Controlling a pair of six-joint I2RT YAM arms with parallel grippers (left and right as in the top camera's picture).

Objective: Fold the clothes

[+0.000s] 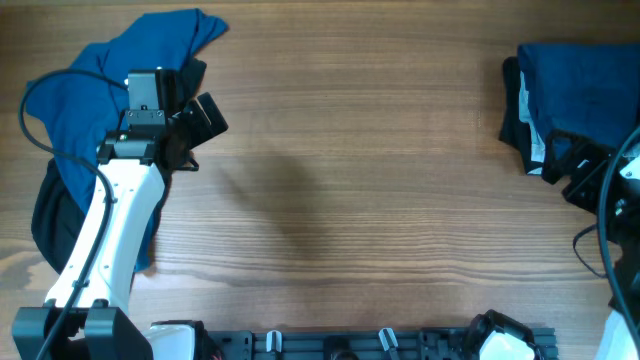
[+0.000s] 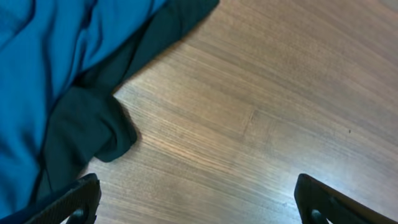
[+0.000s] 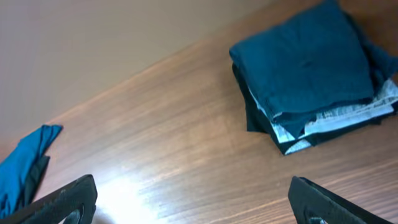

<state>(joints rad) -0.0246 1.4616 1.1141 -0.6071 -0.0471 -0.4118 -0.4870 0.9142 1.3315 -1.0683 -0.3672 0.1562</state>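
Claws of left gripper and right gripper are spread, empty; blue shirt is best pinched at an edge, then drawn flat.

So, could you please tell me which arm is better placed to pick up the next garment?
Left. The left pincer, open, hovers beside the unfolded blue shirt; the right pincer is by the folded stack.

Folded clothes on table
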